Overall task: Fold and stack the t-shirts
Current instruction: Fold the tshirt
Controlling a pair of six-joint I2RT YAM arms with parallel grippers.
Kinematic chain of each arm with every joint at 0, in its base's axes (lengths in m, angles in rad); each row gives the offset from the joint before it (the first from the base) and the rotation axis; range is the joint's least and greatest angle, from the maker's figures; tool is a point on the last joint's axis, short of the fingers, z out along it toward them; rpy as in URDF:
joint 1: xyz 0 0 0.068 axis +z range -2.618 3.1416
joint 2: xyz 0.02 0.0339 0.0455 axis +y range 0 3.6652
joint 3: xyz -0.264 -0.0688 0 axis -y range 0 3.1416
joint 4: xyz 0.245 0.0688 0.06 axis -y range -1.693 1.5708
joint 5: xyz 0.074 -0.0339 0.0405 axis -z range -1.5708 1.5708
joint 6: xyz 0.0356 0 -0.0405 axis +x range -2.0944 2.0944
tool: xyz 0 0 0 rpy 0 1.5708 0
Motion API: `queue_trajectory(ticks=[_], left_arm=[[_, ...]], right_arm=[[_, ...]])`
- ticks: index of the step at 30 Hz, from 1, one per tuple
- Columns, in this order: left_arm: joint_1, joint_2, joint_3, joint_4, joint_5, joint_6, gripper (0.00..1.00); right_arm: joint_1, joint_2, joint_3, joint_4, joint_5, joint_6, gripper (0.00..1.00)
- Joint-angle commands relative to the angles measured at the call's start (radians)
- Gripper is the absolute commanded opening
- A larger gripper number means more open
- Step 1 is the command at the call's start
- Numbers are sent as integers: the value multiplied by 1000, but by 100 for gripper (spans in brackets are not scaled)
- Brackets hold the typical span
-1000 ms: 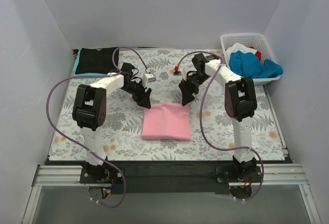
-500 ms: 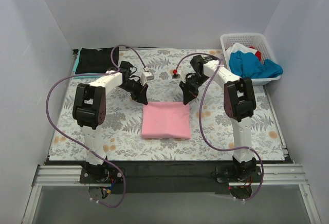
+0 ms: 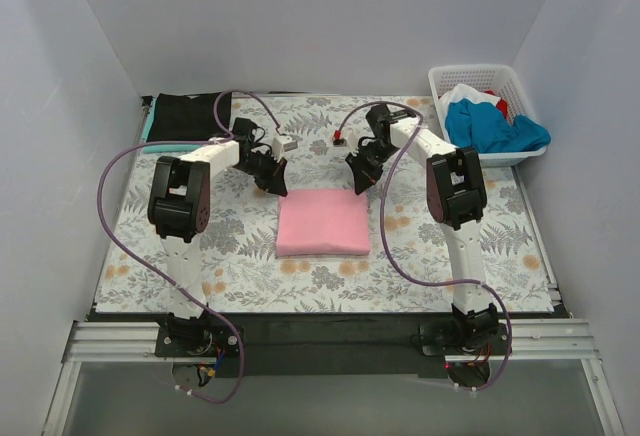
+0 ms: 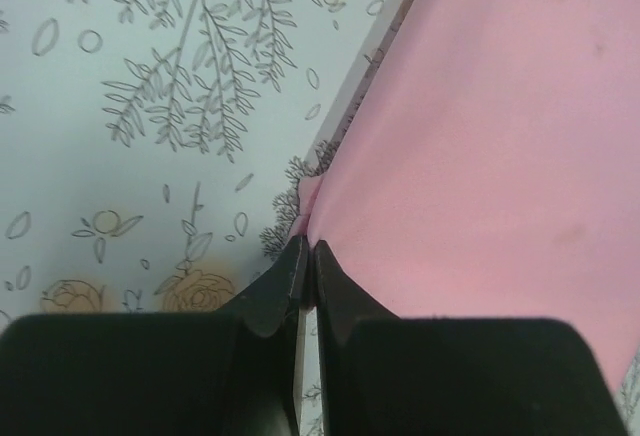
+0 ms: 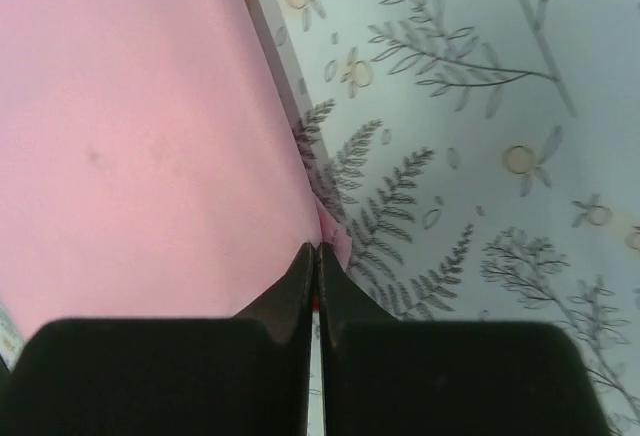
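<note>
A folded pink t-shirt (image 3: 323,223) lies as a neat rectangle in the middle of the floral tablecloth. My left gripper (image 3: 279,187) pinches its far left corner; in the left wrist view the gripper (image 4: 307,247) is shut on the edge of the pink t-shirt (image 4: 480,136). My right gripper (image 3: 361,187) pinches the far right corner, and the right wrist view shows it (image 5: 315,249) shut on a fold of the pink t-shirt (image 5: 140,146). A folded black t-shirt (image 3: 188,115) lies on a teal one at the back left. Blue, white and red t-shirts (image 3: 490,121) fill the basket.
A white lattice basket (image 3: 447,79) stands at the back right corner. The floral tablecloth (image 3: 230,246) covers the table between white walls. Purple cables loop from both arms over the cloth.
Both grippers shut on the pink t-shirt's far corners and drew slightly towards the back; the far edge of the shirt shifted with them.
</note>
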State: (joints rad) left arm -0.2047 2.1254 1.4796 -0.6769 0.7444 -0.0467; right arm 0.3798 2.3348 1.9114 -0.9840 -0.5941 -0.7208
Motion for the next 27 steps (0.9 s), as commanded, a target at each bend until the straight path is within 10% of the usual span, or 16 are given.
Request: queue_trajectory(ticks=[1, 4, 10, 13, 16, 27], left_arm=[[19, 48, 39, 88, -111, -5, 0], [21, 44, 62, 102, -103, -48, 11], [45, -168, -7, 209, -95, -269, 51], [44, -303, -109, 258, -48, -425, 56], [18, -448, -255, 332, 65, -646, 81], [-194, -641, -706, 792, 216, -1375, 84]], right_arm=[[-16, 32, 60, 128, 120, 64, 1], [-22, 21, 103, 134, 122, 104, 9], [-47, -203, 31, 134, 34, 187, 83], [-53, -332, -125, 140, -50, 227, 87], [-56, -425, -238, 148, -130, 291, 98], [99, -531, -667, 571, -521, 886, 98]])
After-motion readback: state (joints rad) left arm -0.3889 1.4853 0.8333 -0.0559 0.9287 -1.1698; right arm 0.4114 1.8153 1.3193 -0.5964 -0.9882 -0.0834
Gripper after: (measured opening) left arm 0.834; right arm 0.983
